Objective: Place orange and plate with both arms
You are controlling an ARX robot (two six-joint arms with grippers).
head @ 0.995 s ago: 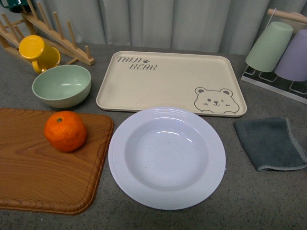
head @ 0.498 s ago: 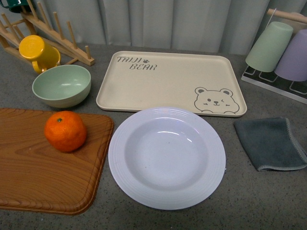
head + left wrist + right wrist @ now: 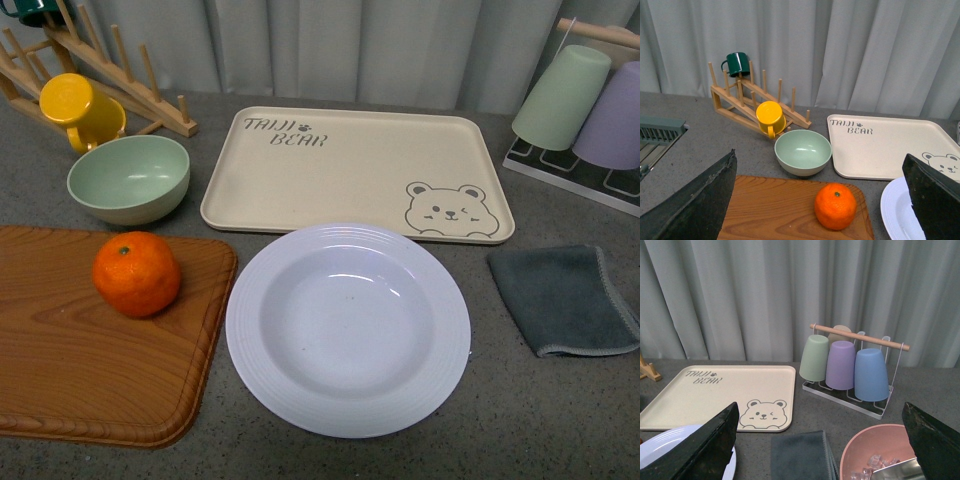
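- Left gripper [image 3: 818,154]: jaws spread wide and empty. Its wrist view looks between the fingers at the fruit.
- Right gripper [image 3: 820,404]: also wide and empty. It is held back above the counter, and neither arm shows in the front view.
- Round bright orange fruit [image 3: 137,273] sits upright with its stem dot up, on the brown wooden cutting board [image 3: 90,390]. It is near the board's far edge, on the robot's left.
- Large round white plate with ridged rim [image 3: 262,385] lies flat on the grey counter. It is just beside the board's right edge, with its far rim at the near edge of the beige rectangular tray [image 3: 350,165].
- Pale green bowl [image 3: 128,178] is behind the board, and a dark grey folded cloth [image 3: 565,298] lies right of the plate.
- Step: likely the very start, with nothing grasped and both reaches to come.
- Next move, as I judge it: the left arm comes down over the orange with open jaws, and the right arm goes for the plate rim with a thin edge pinch.
- The goal spot is not shown.
- Writing: the tray reads "TAIJI BEAR" with a paw mark, and a winking bear face sits in one corner. No other labels are legible.
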